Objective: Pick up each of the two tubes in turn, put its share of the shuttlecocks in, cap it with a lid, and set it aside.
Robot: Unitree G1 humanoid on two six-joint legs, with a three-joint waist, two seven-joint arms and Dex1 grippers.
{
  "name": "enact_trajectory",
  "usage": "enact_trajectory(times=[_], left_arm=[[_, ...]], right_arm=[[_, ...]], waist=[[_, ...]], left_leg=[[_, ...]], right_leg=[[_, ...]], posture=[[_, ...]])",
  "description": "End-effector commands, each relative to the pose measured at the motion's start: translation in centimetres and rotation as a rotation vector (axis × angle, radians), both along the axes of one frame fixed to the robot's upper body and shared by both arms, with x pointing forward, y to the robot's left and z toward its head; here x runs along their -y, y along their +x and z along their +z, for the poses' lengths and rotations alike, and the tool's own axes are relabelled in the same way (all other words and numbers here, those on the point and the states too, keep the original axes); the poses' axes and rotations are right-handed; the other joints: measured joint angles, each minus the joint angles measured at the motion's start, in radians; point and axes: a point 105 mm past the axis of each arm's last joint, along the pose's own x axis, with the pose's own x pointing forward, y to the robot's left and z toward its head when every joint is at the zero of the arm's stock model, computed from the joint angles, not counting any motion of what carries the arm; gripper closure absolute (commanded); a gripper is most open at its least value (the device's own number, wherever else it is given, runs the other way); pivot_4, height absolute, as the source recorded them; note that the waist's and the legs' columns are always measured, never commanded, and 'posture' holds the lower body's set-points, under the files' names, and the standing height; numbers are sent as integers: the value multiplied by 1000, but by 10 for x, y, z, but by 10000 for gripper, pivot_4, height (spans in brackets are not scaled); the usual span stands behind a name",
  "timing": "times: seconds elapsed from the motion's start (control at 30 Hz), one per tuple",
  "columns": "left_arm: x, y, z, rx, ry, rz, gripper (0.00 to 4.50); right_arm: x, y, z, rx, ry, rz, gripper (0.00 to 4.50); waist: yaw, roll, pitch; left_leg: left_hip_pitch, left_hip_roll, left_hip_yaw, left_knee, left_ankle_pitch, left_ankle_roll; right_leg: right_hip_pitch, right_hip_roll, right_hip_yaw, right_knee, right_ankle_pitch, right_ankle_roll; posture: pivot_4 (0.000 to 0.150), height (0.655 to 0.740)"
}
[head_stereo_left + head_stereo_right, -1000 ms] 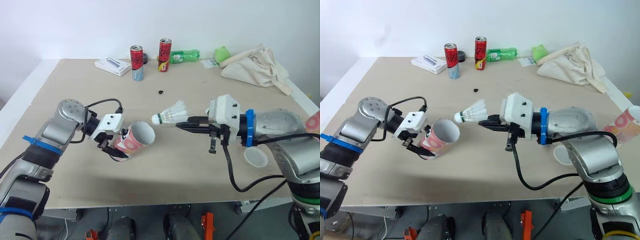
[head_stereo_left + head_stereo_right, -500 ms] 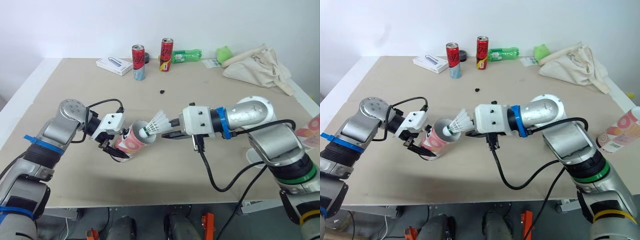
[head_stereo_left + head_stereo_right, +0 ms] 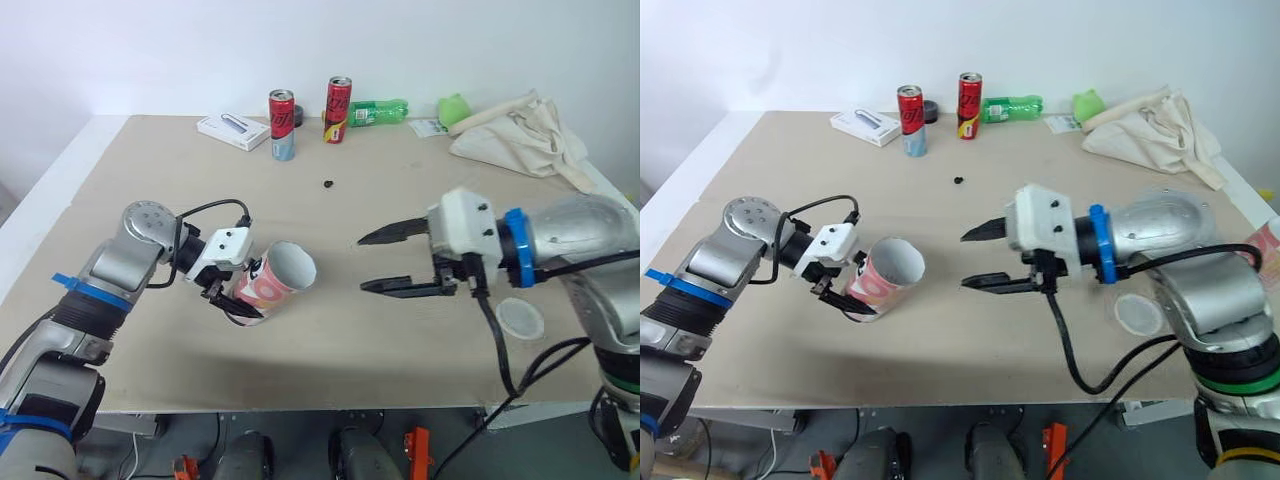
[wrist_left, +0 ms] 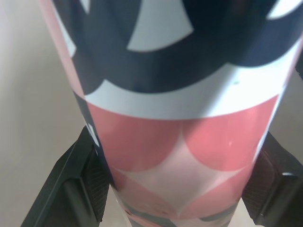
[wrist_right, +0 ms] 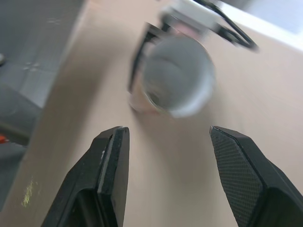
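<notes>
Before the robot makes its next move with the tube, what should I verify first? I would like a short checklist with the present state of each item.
1. The left gripper is shut on the tube: ok.
2. The tube mouth is uncapped and turned toward the right gripper: ok.
3. The right gripper is open and empty: ok.
4. The lid lies flat on the table beside the right arm, with nothing on it: ok.
5. The number of shuttlecocks inside the tube: cannot tell, since the inside is not clear to see.
</notes>
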Motion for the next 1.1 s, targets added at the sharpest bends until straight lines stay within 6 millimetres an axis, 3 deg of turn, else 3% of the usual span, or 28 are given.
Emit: enact_trajectory(times=[0.03,0.1,0.17,0.33,0.57,0.67,0.83,0.97,1.1], left_arm=[[15,-3,-1,-9,-24,-44,12845],[24,-4,4,-18,-58,-61,12845],[31,-7,8,-32,-85,-83,12845],[37,-6,6,-30,-76,-101,12845],[37,-5,5,-28,-72,-100,12845],[35,-8,-1,-38,-79,-75,12845],[32,-11,-4,-44,-85,-52,12845],[30,-14,-6,-44,-88,-39,12845],[28,-16,-4,-45,-96,-20,12845]], right_arm=[[68,25,4,48,66,-368,15504],[105,32,-6,30,68,-526,15504],[130,33,-13,-1,93,-606,15504],[172,44,-28,-52,130,-764,15504],[177,47,-31,-70,143,-780,15504],[216,55,-39,-133,144,-871,15504],[238,66,-51,-193,131,-918,15504],[244,75,-64,-243,137,-944,15504],[236,82,-71,-288,154,-908,15504]], waist=[[14,0,0],[19,0,0],[18,1,0],[5,1,0],[3,4,0],[3,5,0],[1,7,0],[-11,7,0],[-16,7,0]], left_leg=[[0,0,0,0,0,0],[-1,-1,0,3,-1,1],[-5,-3,0,6,-1,1],[-5,-1,2,9,-1,3],[-3,3,1,9,-1,4],[-3,3,1,9,-1,4],[-2,3,4,9,-1,4],[-1,3,4,8,-1,4],[-1,3,5,8,-1,4]], right_leg=[[1,0,0,0,0,0],[1,-1,-1,0,0,2],[0,-2,-1,0,1,3],[0,1,4,-2,2,11],[-1,8,5,-1,5,5],[-1,9,5,-1,5,5],[0,7,7,-2,6,3],[0,6,9,-2,7,4],[0,6,9,-2,7,4]], posture=[[1500,7324],[1500,7324],[1500,7324],[1500,7324],[1500,7324],[1500,7324],[1500,7324],[1500,7324],[1500,7324]])
